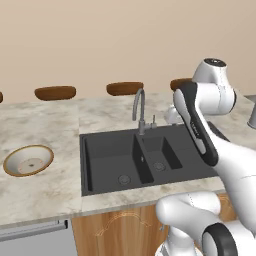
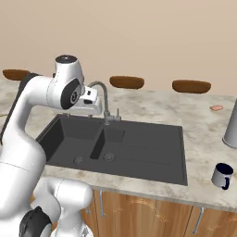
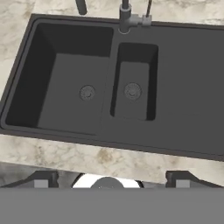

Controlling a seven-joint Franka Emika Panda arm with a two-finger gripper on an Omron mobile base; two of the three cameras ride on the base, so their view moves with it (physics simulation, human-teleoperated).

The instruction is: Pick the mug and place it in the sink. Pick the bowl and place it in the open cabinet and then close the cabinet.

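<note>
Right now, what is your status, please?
Fingers open, holding nothing, above the sink. Mug on the counter right of the sink; bowl on the counter left of it. Tap at sink's back edge.

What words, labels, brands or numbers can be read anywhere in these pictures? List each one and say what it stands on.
None: no readable text shows in any view.
The mug has plain white sides, with no print.
The bowl bears only a tan ring inside, no lettering.
The sink and its tap carry no brand mark.
The robot's white arm shows no label or number.
</note>
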